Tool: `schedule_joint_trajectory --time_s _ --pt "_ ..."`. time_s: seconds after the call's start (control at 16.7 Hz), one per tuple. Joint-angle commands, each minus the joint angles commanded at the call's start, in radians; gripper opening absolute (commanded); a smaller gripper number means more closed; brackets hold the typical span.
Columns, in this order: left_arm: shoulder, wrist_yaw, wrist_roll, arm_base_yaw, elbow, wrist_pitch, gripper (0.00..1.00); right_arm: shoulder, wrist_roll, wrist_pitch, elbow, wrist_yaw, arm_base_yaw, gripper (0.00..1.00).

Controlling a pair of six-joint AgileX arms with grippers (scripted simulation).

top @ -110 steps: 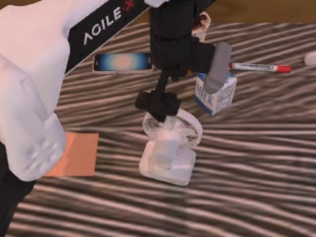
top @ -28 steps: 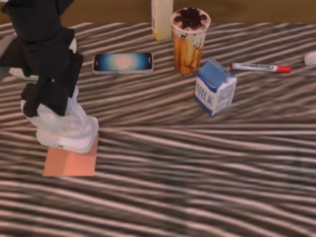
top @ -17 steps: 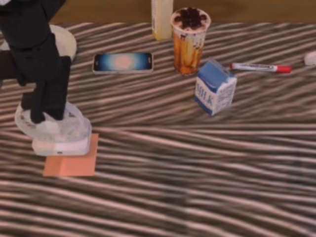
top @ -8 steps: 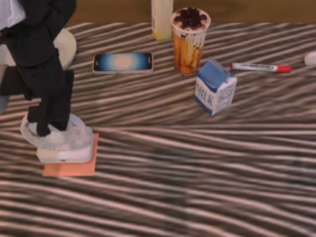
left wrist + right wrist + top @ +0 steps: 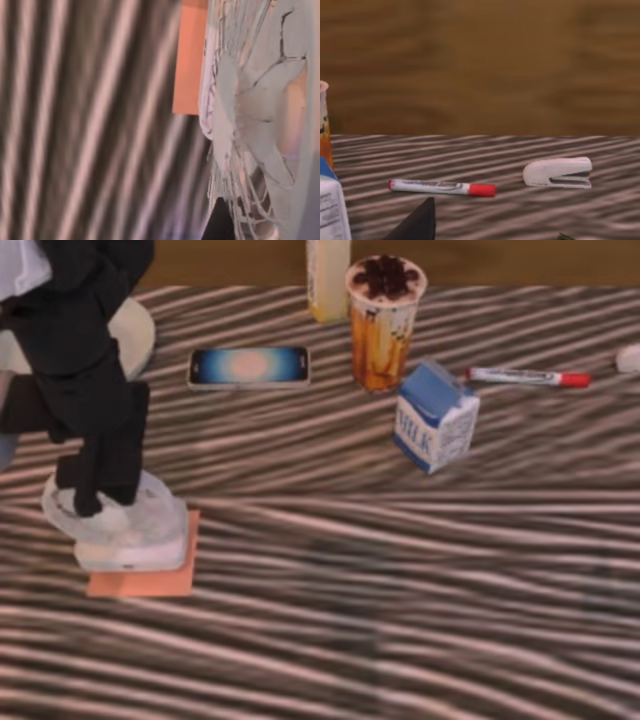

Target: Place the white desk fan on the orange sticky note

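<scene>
Far side, left to right: pale plate (image 5: 135, 330); phone (image 5: 248, 367), flat; yellow bottle (image 5: 328, 278); iced drink cup (image 5: 384, 325); milk carton (image 5: 434, 417), nearer; red-capped marker (image 5: 528, 377); white stapler (image 5: 558, 172), far right.

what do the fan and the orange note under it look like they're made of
The fan: likely plastic, all white with a matte look; the thin grille ribs and moulded blades show in the left wrist view. The note: probably paper, a flat, plain salmon-orange sheet with no sheen or visible thickness.
</scene>
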Motion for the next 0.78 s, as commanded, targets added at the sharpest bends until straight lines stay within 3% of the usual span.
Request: schedule_joint_trajectory --time_s 0.42,0.78 --pt "0.0 0.0 0.0 0.0 0.0 0.0 0.98 0.0 0.0 0.0 0.0 0.0 0.0 1.0" --pt "0.0 0.0 0.0 0.0 0.0 0.0 1.0 0.0 0.0 0.0 0.0 0.0 0.0 1.0"
